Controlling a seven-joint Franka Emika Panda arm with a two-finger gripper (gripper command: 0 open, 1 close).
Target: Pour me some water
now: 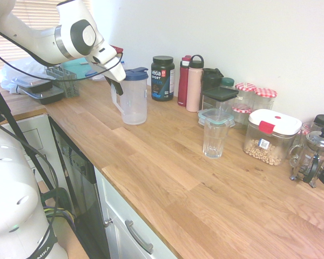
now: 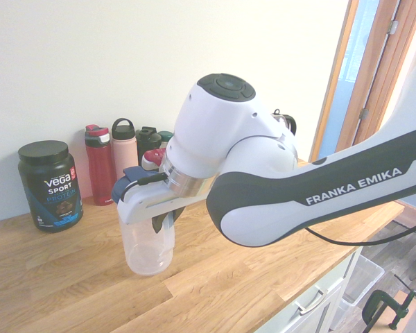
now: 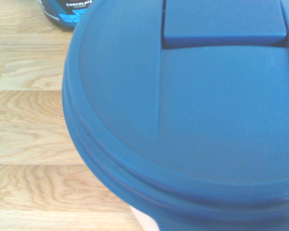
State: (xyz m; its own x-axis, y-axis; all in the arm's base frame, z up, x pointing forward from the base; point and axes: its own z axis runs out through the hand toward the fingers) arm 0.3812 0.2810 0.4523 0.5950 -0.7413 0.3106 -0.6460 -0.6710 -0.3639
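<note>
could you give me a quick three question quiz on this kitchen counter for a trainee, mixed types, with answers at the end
1. True or false: the lid on the pitcher is blue.
2. Multiple choice: what does the container with the white lid hold? A) water B) nuts or beans C) coffee
3. Fill in the blank: the bottle right beside the pink bottle is ____.

Key: 1. true 2. B, pale and rounded pieces 3. red

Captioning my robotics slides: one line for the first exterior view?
Gripper at the blue-lidded pitcher, beside a black tub.
</note>
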